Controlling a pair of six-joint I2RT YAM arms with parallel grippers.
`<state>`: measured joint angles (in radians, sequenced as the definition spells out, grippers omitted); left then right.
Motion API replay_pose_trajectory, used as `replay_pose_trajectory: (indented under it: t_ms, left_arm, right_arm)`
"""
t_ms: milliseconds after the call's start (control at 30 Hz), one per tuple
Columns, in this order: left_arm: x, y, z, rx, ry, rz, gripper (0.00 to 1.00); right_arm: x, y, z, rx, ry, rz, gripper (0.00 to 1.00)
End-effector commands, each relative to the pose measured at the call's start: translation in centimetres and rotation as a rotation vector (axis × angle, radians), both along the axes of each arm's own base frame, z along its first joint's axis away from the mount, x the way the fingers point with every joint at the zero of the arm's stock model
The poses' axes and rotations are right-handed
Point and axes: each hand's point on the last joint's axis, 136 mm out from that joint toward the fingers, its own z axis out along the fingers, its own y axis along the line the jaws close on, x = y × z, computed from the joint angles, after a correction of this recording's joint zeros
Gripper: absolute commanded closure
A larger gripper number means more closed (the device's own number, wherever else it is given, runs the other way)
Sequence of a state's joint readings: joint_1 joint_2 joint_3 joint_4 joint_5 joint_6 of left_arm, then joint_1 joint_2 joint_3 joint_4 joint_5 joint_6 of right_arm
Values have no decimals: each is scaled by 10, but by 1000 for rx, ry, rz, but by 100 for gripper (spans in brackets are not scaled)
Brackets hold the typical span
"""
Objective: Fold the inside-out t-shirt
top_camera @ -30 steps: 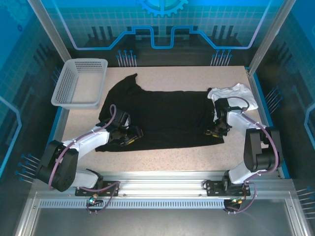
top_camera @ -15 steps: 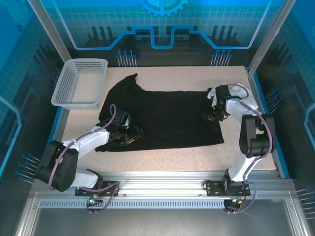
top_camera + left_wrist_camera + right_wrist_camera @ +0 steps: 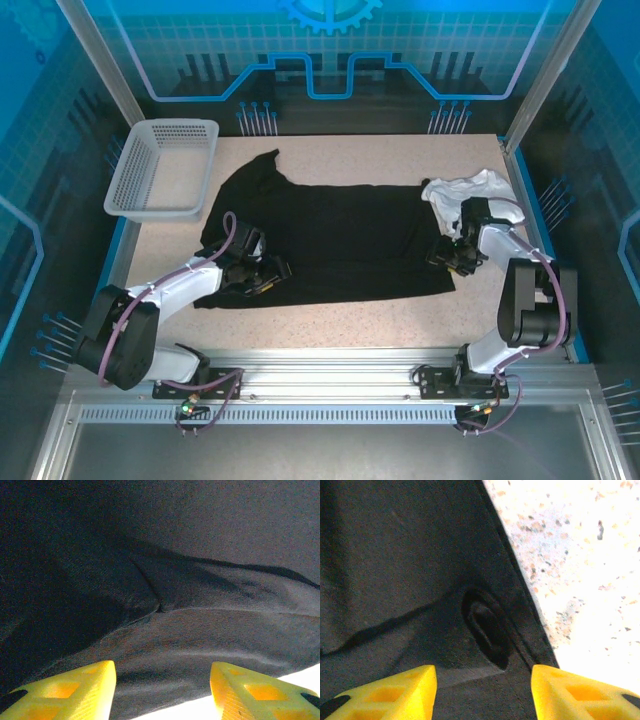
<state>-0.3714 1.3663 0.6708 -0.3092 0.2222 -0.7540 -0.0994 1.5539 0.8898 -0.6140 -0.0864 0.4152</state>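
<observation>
The inside-out t-shirt (image 3: 330, 235) lies spread flat across the table, all black, one sleeve pointing to the far left. My left gripper (image 3: 262, 275) rests low over its near left hem. Its yellow fingers (image 3: 75, 687) stand apart over the black cloth (image 3: 165, 605), holding nothing. My right gripper (image 3: 448, 258) hovers at the shirt's near right edge, also open. Between and ahead of its fingers (image 3: 580, 690) the cloth shows a small dark pucker (image 3: 487, 630); the hem runs diagonally beside the bare speckled table (image 3: 580, 555).
A smaller white garment (image 3: 472, 190) lies bunched at the far right, just behind my right arm. A grey mesh basket (image 3: 160, 170) stands at the far left corner. Bare tabletop (image 3: 340, 325) runs along the near side, in front of the shirt.
My right gripper has shifted a little at the shirt's near right edge and has opened, leaving the cloth on the table. The left arm has not moved.
</observation>
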Motion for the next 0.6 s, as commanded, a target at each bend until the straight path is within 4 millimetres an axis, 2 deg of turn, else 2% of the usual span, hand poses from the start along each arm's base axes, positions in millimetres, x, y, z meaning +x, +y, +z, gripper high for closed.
replay_pose_trajectory:
  t_ms: [0,333,567]
  left_arm:
    - [2,-5,4,-6,-14,-32,46]
    - [0,-4,1,-5,-9,-35,46]
    - [0,-5,-1,-5,-4,-37,46]
  right_arm:
    - [0,2,-2,28,5,-4,45]
    - [21,11,-7,80,-19,5,47]
    - [30,20,1,125,-56,13,53]
